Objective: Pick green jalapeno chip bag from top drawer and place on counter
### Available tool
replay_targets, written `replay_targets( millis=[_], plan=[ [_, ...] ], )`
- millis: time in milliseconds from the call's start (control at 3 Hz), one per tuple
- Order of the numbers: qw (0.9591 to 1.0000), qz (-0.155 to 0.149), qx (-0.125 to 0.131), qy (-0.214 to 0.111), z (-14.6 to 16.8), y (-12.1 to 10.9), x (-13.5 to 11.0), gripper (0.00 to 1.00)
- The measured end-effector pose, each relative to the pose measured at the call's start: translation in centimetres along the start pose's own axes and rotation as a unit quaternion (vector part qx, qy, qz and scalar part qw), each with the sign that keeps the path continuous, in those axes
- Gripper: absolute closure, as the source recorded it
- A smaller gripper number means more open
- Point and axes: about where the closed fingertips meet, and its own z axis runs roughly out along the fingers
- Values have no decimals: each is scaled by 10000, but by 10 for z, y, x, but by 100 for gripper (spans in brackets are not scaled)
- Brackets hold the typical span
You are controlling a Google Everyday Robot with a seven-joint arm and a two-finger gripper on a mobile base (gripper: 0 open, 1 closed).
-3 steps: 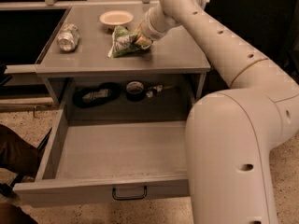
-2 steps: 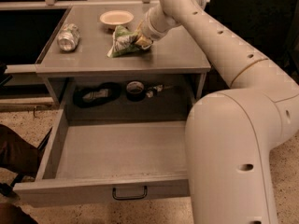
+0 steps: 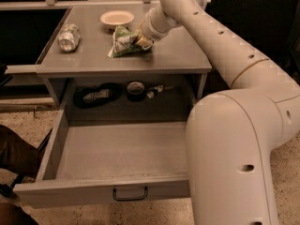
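The green jalapeno chip bag point(image 3: 123, 42) rests crumpled on the counter point(image 3: 180, 55), near its middle. My gripper point(image 3: 142, 40) reaches in from the right, low over the counter, and is opening at the bag's right end. The top drawer point(image 3: 122, 149) is pulled wide open below the counter, and its grey floor is bare. Its dark wire handle point(image 3: 130, 194) shows on the front panel. My arm runs from the lower right up over the drawer's right side.
A crushed silver can point(image 3: 69, 36) lies at the counter's left. A pale shallow bowl point(image 3: 117, 18) stands at the back. A black object point(image 3: 96, 95) and a tape roll point(image 3: 136, 90) sit in the recess behind the drawer. A person's leg point(image 3: 16, 156) is at the left.
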Motion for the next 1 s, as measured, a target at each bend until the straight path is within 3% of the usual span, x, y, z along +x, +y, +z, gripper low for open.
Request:
replay_targets(
  millis=[333,667,1000],
  plan=[
    [10000,0,0,0,0,0,0,12],
    [10000,0,0,0,0,0,0,0],
    [10000,0,-1,0,0,0,0,0]
  ],
)
